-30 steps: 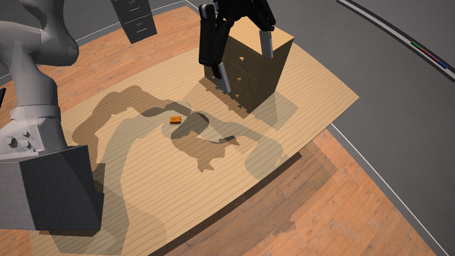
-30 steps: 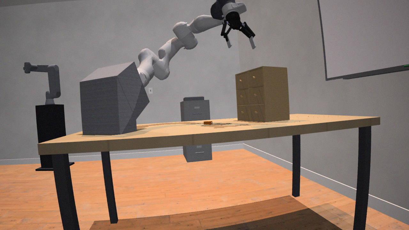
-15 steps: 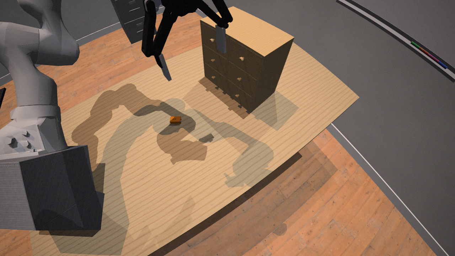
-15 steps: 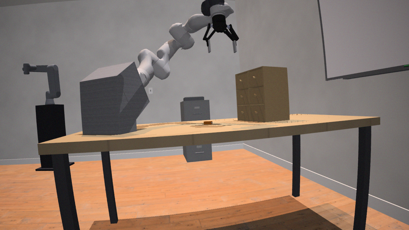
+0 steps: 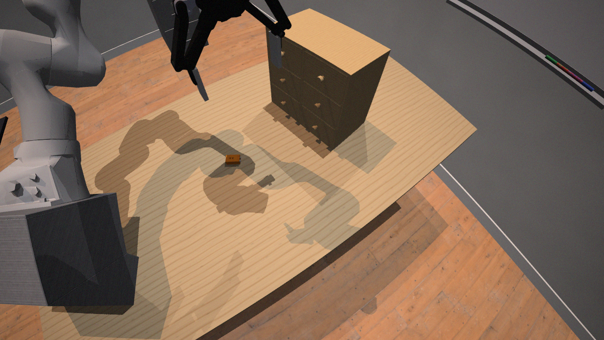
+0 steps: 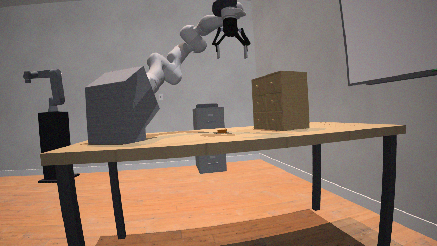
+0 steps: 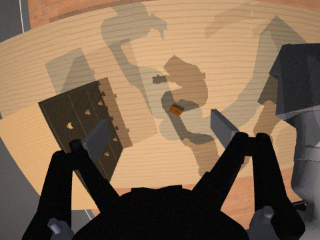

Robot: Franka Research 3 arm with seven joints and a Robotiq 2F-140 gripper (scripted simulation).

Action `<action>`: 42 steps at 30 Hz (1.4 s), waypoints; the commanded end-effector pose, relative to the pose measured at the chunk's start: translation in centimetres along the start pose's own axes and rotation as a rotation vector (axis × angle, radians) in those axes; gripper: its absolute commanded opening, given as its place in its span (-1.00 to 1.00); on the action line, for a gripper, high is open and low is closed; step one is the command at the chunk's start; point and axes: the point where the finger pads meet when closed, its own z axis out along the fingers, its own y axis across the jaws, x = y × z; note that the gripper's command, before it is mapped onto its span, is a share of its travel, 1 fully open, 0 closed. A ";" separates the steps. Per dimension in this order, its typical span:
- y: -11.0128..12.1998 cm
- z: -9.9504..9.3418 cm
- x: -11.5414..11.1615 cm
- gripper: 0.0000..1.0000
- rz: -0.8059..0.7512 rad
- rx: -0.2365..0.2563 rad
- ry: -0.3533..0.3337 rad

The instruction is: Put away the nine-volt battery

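- Six far drawers [image 5: 333,95] [image 6: 276,108] [image 7: 60,113] looked shut; the gripper [image 5: 241,83] [image 6: 231,58] [image 7: 159,123] hung released, holding nothing.
- Each knob [image 5: 321,78] [image 6: 271,82] [image 7: 70,125] likely wanted a straight pull, short of halfway.

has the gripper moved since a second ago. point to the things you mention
Yes. In the top view the gripper [image 5: 241,83] [image 6: 232,58] [image 7: 159,123] has shifted left against the chest [image 5: 329,40] [image 6: 294,100] [image 7: 33,140]: one finger, formerly by its right front corner, now overlaps its left front edge.
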 end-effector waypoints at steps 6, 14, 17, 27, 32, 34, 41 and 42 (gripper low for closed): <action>0.3 0.0 -0.2 1.00 0.012 -0.005 -0.007; 0.3 0.0 -0.2 1.00 0.012 -0.005 -0.007; 0.3 0.0 -0.2 1.00 0.012 -0.005 -0.007; 0.0 0.1 -0.2 1.00 0.007 -0.001 -0.005; 0.0 0.2 -0.2 1.00 0.024 -0.001 -0.005; 0.0 0.4 -0.2 1.00 0.037 -0.001 -0.005; 0.0 1.2 -0.2 1.00 0.116 -0.002 -0.005; 0.0 1.2 -0.2 1.00 0.116 -0.002 -0.005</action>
